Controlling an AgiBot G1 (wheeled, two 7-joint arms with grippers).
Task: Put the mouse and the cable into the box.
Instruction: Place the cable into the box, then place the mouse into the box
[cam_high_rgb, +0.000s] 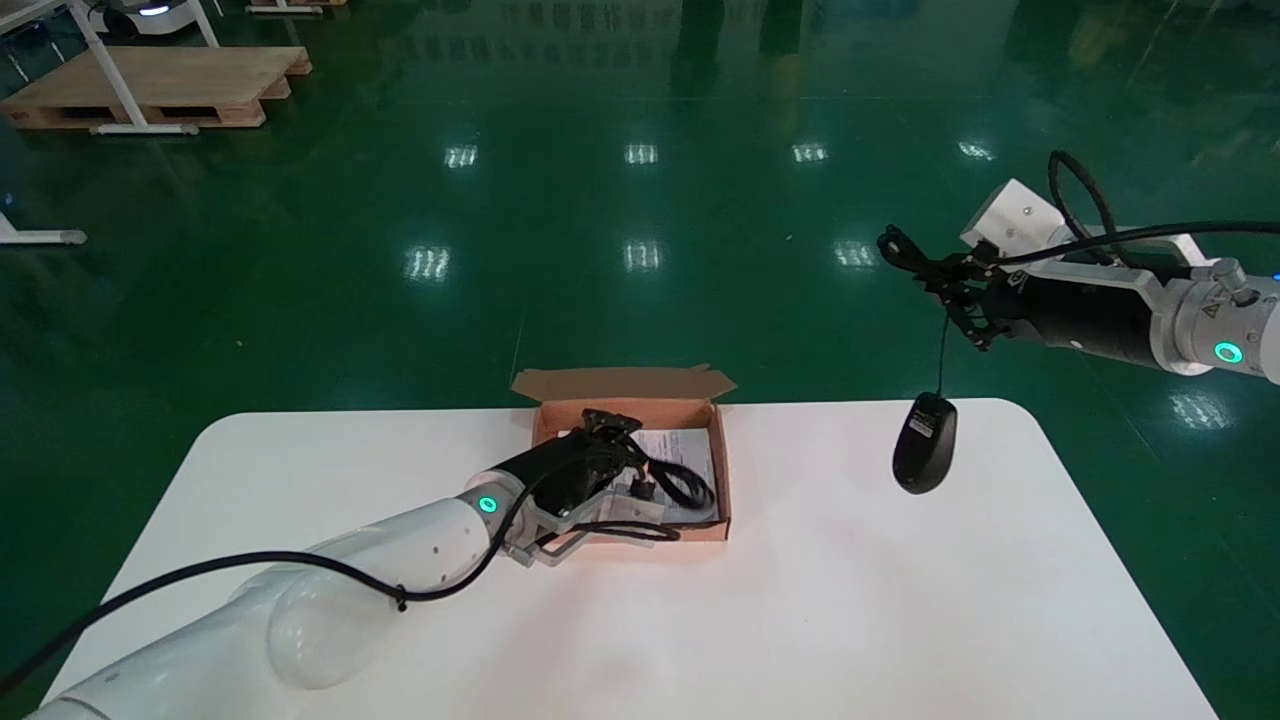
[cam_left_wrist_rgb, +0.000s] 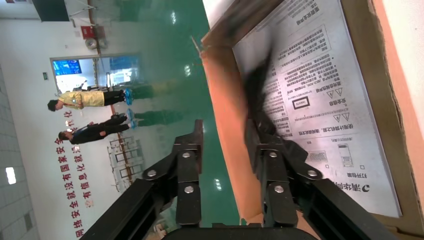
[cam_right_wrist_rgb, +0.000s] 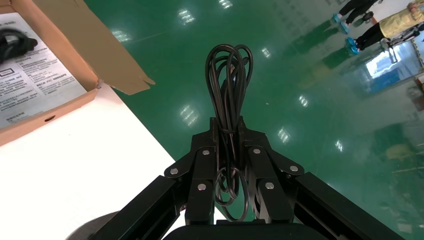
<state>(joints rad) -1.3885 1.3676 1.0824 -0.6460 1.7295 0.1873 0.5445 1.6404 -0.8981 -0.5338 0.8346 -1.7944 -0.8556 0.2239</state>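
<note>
Overhead light mirrors as rows of white spots on the glossy green floor (cam_high_rgb: 640, 320); the white table (cam_high_rgb: 900, 600) is evenly lit, shadows soft and faint.

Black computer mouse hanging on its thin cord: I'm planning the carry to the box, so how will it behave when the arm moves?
The black computer mouse hangs by one straight strand below the right gripper, so it will probably swing and spin. The looped black cord bundle looks floppy and may slip. The left gripper crowds the brown cardboard box.
</note>
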